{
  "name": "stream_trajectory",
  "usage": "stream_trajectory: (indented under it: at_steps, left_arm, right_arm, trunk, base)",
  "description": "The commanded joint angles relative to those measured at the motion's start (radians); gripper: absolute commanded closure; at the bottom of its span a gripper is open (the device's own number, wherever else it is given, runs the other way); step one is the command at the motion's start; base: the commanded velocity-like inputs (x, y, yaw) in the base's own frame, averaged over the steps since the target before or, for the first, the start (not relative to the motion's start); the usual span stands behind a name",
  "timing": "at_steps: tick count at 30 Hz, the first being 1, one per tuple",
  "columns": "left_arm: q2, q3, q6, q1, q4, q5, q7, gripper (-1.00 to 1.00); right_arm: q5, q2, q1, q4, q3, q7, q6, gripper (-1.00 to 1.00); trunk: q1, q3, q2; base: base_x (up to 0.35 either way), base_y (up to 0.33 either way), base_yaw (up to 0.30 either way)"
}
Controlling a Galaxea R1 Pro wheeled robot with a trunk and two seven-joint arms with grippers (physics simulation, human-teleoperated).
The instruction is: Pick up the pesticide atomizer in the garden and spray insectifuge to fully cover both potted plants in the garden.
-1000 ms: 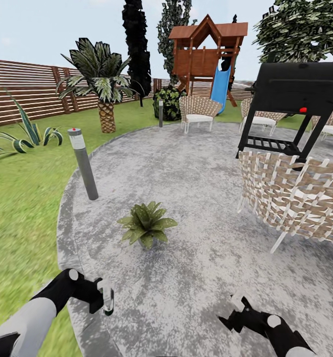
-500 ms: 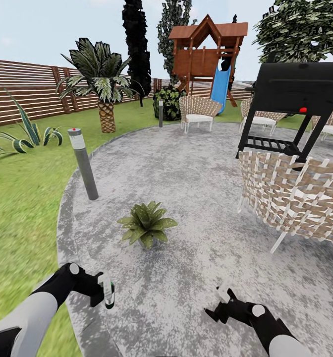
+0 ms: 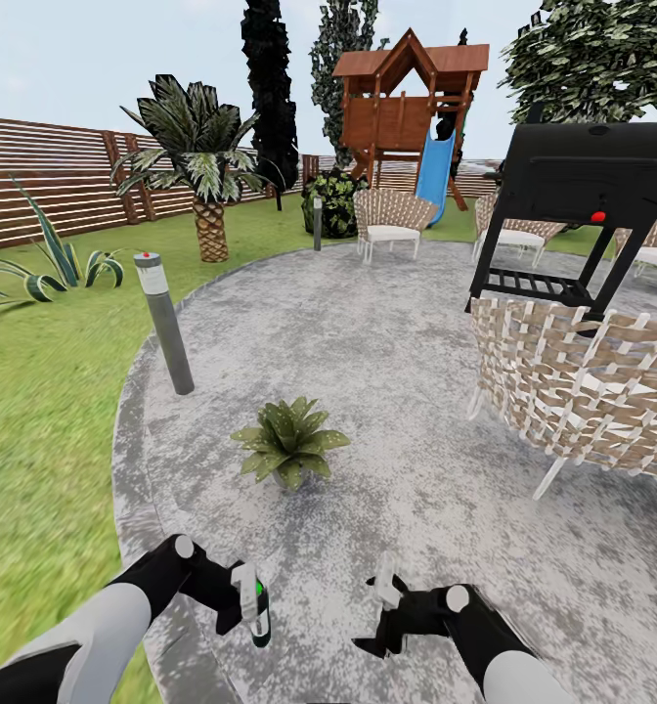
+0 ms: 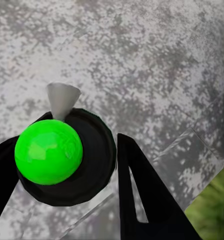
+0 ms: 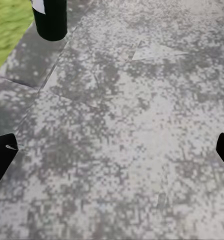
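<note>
My left gripper (image 3: 248,608) is shut on the pesticide atomizer (image 3: 258,611), a slim dark bottle with a white label, held upright low over the paving's left edge. From the left wrist view the atomizer (image 4: 67,157) shows from above, with a bright green ball top and a grey nozzle cone, between the black fingers (image 4: 137,200). One potted plant (image 3: 289,442), a light-green rosette, sits on the paving ahead of both grippers. My right gripper (image 3: 382,611) hangs open beside the left one. In the right wrist view its jaws are spread wide (image 5: 112,150) and the atomizer's base (image 5: 49,17) stands beyond them.
A grey post lamp (image 3: 164,323) stands at the paving's left rim by the lawn (image 3: 35,411). A wicker chair (image 3: 583,391) and a black grill (image 3: 583,186) stand on the right. Farther back are more chairs, a palm (image 3: 206,186), a fence and a playhouse with a slide.
Both arms have swung in toward the middle. The left gripper carried the atomizer rightward, and the right gripper moved leftward, closing the gap between them.
</note>
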Motion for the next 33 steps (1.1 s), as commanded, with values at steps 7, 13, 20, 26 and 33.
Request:
stream_trajectory:
  at_steps: [7,13,20,26,33]
  left_arm:
    - [-0.016,0.008,-0.006,-0.001,0.001,-0.010,-0.024,1.00]
    - [-0.016,0.006,0.001,-0.001,0.001,-0.020,-0.047,1.00]
    - [-0.016,-0.018,0.002,-0.001,0.001,-0.022,-0.048,1.00]
    - [-0.016,-0.021,0.005,-0.001,0.001,-0.020,-0.047,1.00]
    - [-0.016,-0.020,0.004,-0.001,0.001,-0.015,-0.045,1.00]
  right_arm:
    - [0.008,0.046,-0.003,-0.002,-0.009,0.028,-0.004,-1.00]
    - [0.008,0.049,-0.007,-0.002,-0.009,0.029,-0.004,-1.00]
    - [0.008,0.049,-0.019,-0.003,0.011,0.038,-0.004,-1.00]
    - [0.006,0.049,-0.025,-0.055,0.074,0.075,-0.003,-1.00]
    - [-0.045,0.049,-0.044,-0.066,0.076,0.076,-0.003,-1.00]
  trunk:
    - [0.000,-0.001,0.000]
    - [0.000,-0.001,0.000]
    - [0.000,-0.001,0.000]
    - [0.000,-0.001,0.000]
    - [0.000,-0.001,0.000]
  base:
    - [0.000,0.000,0.000]
    - [0.000,0.000,0.000]
    - [0.000,0.000,0.000]
    - [0.000,0.000,0.000]
    - [0.000,0.000,0.000]
